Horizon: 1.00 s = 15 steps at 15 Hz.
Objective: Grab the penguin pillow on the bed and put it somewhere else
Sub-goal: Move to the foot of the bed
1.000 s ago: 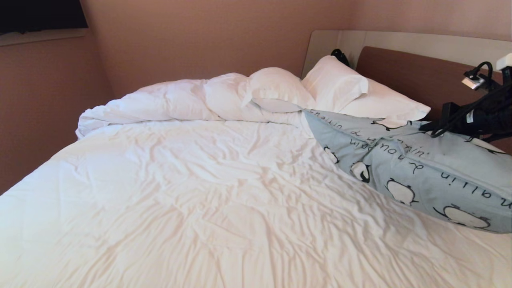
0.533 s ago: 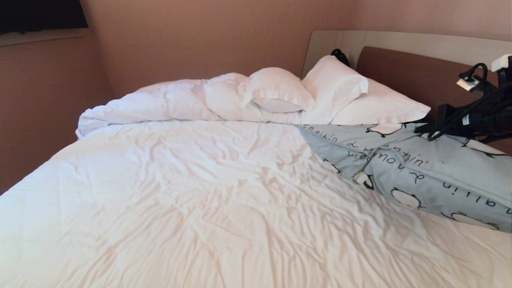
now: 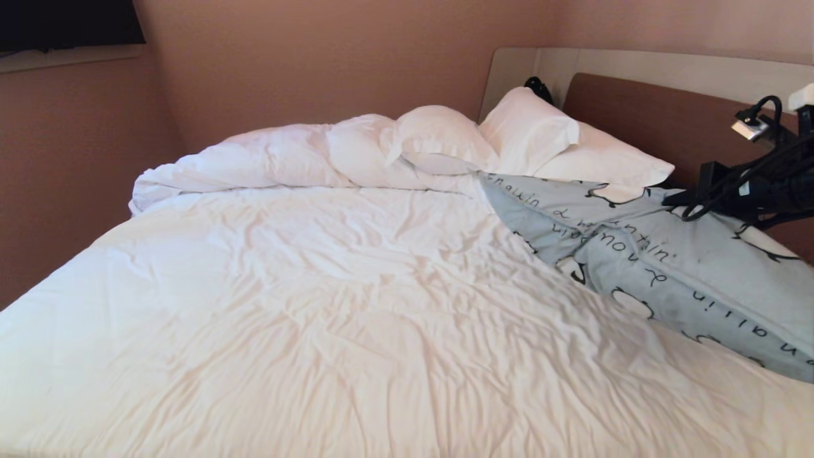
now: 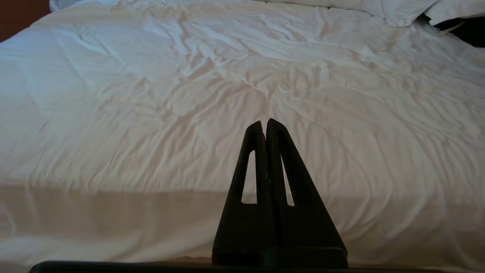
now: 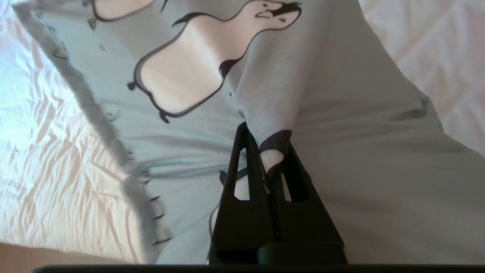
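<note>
The penguin pillow (image 3: pixel 674 267), light blue with black-and-white penguins and dark script, hangs slanted over the right side of the bed (image 3: pixel 318 305), its lower edge trailing onto the white sheet. My right gripper (image 3: pixel 675 201) comes in from the right edge in front of the headboard and grips the pillow's upper part. In the right wrist view this gripper (image 5: pixel 267 142) is shut on a pinched fold of the pillow (image 5: pixel 333 113), with fabric bunched between the fingers. My left gripper (image 4: pixel 265 123) is shut and empty, parked low before the bed's (image 4: pixel 151 94) near edge.
Plain white pillows (image 3: pixel 547 140) and a bunched white duvet (image 3: pixel 286 159) lie along the far side of the bed. The brown headboard (image 3: pixel 642 114) stands behind my right arm, with a small black item (image 3: pixel 538 86) by its beige panel. A dark bundle (image 4: pixel 468 34) shows at the bed's far right.
The pillow's far corner dipped toward the sheet, then rose again in the right gripper's hold, and its penguin row now faces more downward. The whole picture shifted slightly, so the camera moved.
</note>
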Tool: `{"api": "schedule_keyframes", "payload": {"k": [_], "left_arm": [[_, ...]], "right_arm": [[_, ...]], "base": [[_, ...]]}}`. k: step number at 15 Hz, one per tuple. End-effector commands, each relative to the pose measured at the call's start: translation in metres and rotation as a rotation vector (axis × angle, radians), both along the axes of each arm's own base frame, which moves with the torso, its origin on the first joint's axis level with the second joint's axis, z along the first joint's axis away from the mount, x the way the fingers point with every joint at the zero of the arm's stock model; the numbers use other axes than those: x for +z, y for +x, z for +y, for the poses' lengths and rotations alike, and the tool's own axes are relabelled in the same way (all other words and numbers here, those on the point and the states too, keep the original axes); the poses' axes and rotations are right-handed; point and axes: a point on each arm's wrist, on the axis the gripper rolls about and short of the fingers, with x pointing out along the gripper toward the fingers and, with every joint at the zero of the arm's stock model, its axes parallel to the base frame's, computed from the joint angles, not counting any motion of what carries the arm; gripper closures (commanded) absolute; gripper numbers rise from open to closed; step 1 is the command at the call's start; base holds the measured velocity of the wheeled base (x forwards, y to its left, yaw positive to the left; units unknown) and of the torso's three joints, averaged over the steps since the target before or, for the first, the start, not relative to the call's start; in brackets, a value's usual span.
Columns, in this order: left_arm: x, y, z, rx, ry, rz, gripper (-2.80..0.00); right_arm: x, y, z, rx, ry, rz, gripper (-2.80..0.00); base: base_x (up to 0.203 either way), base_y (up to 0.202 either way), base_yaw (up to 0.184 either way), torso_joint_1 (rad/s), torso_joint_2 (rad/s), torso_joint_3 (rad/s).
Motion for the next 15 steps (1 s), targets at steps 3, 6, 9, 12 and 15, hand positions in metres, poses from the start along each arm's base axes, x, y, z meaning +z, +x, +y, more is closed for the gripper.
{"api": "schedule_keyframes", "payload": {"k": [3, 6, 9, 12, 15], "left_arm": [[-0.0008, 0.0002, 0.0, 0.0, 0.0, 0.002, 0.0], [-0.0009, 0.0002, 0.0, 0.0, 0.0, 0.003, 0.0], [-0.0009, 0.0002, 0.0, 0.0, 0.0, 0.003, 0.0], [-0.0008, 0.0002, 0.0, 0.0, 0.0, 0.002, 0.0], [-0.0009, 0.0002, 0.0, 0.0, -0.001, 0.003, 0.0]], "right_arm": [[-0.0004, -0.0002, 0.0004, 0.003, 0.002, 0.004, 0.0], [-0.0008, -0.0003, 0.0004, 0.003, 0.003, 0.005, 0.0], [-0.0013, 0.0002, 0.0004, 0.004, 0.004, 0.007, 0.0], [-0.0023, 0.0009, 0.0003, 0.004, 0.004, 0.009, 0.0], [-0.0024, 0.0001, 0.0004, 0.005, 0.005, 0.01, 0.0]], "base": [[-0.158, 0.0, 0.0, -0.003, 0.0, 0.001], [0.0, 0.0, 0.0, 0.0, 0.0, 0.0], [0.0, 0.0, 0.0, 0.0, 0.0, 0.0], [0.0, 0.0, 0.0, 0.0, 0.0, 0.0], [0.004, 0.1, -0.011, 0.002, 0.0, 0.003]]}}
